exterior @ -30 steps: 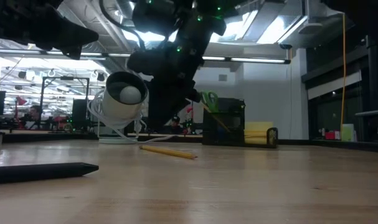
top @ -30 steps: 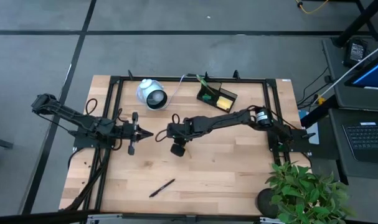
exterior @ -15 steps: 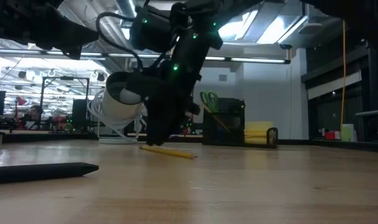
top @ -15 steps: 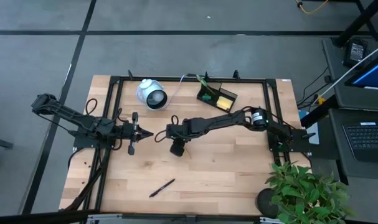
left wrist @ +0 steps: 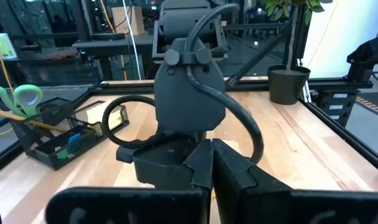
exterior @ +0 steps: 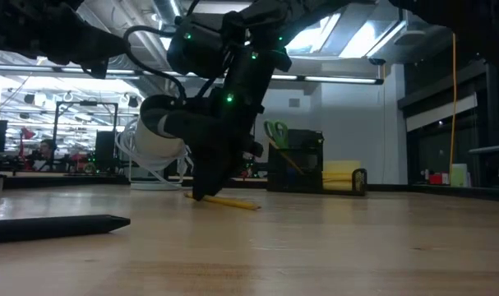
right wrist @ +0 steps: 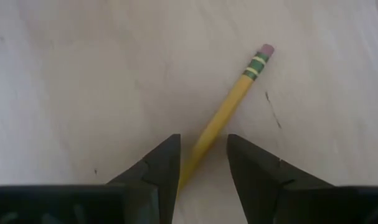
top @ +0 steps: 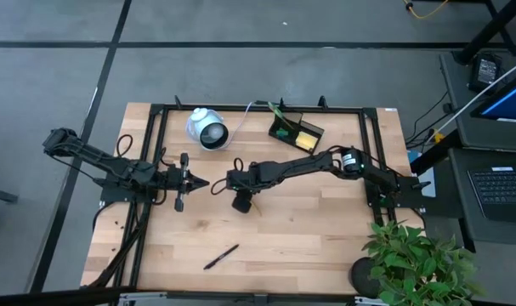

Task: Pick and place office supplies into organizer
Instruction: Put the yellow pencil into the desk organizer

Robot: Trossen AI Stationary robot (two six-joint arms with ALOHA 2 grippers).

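Observation:
A yellow pencil [right wrist: 229, 106] with a green band and pink eraser lies flat on the wooden table [top: 309, 238], also seen in the low view [exterior: 230, 201]. My right gripper [right wrist: 203, 163] points steeply down over it, open, one finger on each side of the pencil's shaft; it shows in the low view [exterior: 201, 194]. The black organizer [top: 296, 132] stands at the far edge, holding green-handled scissors [exterior: 275, 131] and a yellow sticky pad [exterior: 341, 174]. A black pen [top: 221, 256] lies near the front edge. My left gripper [left wrist: 211, 168] waits shut, level, at the table's left.
A white round device [top: 206, 129] with its cable sits at the far left, just behind the pencil. A black frame rail [top: 258, 108] runs round the table. A potted plant [top: 411, 259] stands at the near right corner. Bare wood lies between the pencil and the pen.
My right gripper has come down toward the table, and its fingertips now reach the pencil. The pencil has stayed where it was.

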